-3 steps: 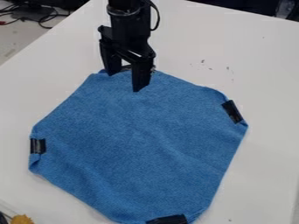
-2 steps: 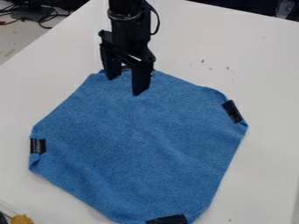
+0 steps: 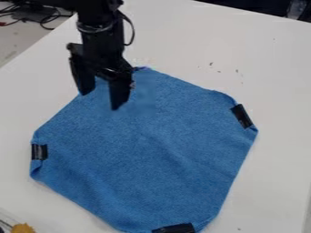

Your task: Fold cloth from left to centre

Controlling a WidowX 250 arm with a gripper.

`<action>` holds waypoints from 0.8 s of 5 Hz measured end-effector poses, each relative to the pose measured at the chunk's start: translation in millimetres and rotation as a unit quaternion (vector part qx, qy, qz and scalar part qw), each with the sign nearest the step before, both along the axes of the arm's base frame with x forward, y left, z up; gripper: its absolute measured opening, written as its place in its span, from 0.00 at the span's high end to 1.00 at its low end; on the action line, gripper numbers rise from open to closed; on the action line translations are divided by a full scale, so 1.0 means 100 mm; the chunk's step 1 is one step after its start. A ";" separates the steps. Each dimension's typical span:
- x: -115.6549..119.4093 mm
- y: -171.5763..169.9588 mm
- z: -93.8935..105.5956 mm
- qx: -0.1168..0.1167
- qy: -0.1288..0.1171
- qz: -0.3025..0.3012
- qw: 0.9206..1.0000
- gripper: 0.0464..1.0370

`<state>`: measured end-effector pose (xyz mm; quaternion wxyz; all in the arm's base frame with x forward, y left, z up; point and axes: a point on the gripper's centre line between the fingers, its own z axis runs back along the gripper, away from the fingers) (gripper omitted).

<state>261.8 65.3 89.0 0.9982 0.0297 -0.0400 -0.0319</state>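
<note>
The gripper (image 3: 101, 101) hangs open over the upper left edge of the blue cloth (image 3: 146, 150), with nothing between its fingers. The cloth lies spread on the white table, its corners tucked in. A black strip (image 3: 39, 152) marks its left corner, another black strip (image 3: 241, 116) its right corner, and a third black strip (image 3: 174, 228) its bottom corner. The arm hides part of the cloth's top end. Whether the fingertips touch the fabric, I cannot tell.
The white table (image 3: 200, 41) surrounds the cloth, with small dark specks on it at the upper right. Cables (image 3: 42, 17) lie beyond the table at the top left. A yellow-orange object (image 3: 23, 228) sits at the bottom left corner.
The gripper has moved left and slightly down in the view, from the cloth's top corner toward its upper left edge. The cloth has stayed in place.
</note>
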 end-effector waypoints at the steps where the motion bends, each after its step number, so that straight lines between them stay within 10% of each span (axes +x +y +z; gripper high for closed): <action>1: -0.25 0.24 0.00 0.001 -0.008 0.058 0.998 0.04; 4: -0.72 0.72 -0.44 0.024 -0.042 0.176 0.983 0.04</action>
